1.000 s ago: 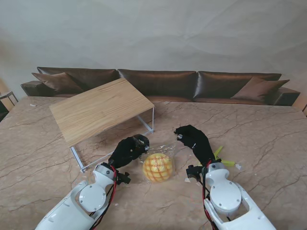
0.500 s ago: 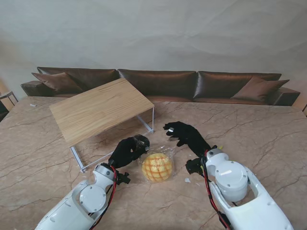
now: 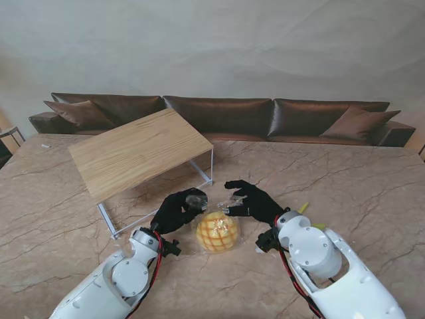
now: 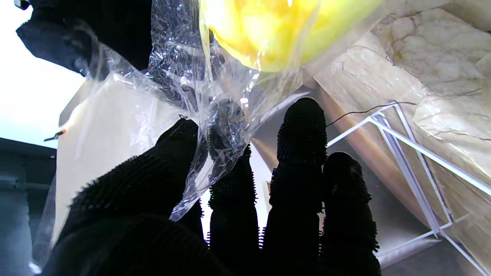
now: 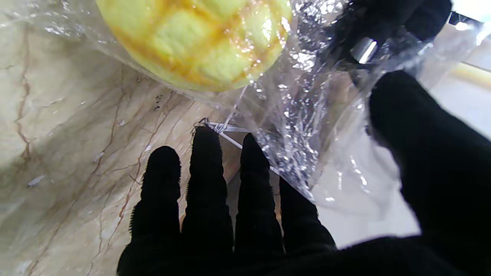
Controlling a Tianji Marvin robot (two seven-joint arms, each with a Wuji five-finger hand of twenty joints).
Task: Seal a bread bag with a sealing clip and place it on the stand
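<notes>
**Both hands at the mouth of the bread bag**

Underfoot, so to speak: a beige veined marble table (image 3: 372, 179). Behind it a long brown leather sofa (image 3: 219, 114) against a plain pale wall (image 3: 212, 40).

Count: one bread bag (image 3: 218, 229), clear plastic with one yellow cross-scored bun inside, lying on the marble. One stand (image 3: 139, 151), wooden top on white wire legs, left of the bag and farther from me. Two cushions on the sofa, one at each end. Two black-gloved hands.

Left hand (image 3: 176, 209) at the bag's far-left edge, thumb and fingers pinched on the loose plastic; left wrist view confirms film caught between them (image 4: 184, 145). Right hand (image 3: 251, 201) at the bag's far-right edge, fingers spread; plastic lies between thumb and fingers in its wrist view (image 5: 295, 161), but a firm grip cannot be told.

A sliver of yellow-green object (image 3: 303, 208) right of the bag, mostly hidden by the right arm; possibly the clip, unclear.
</notes>
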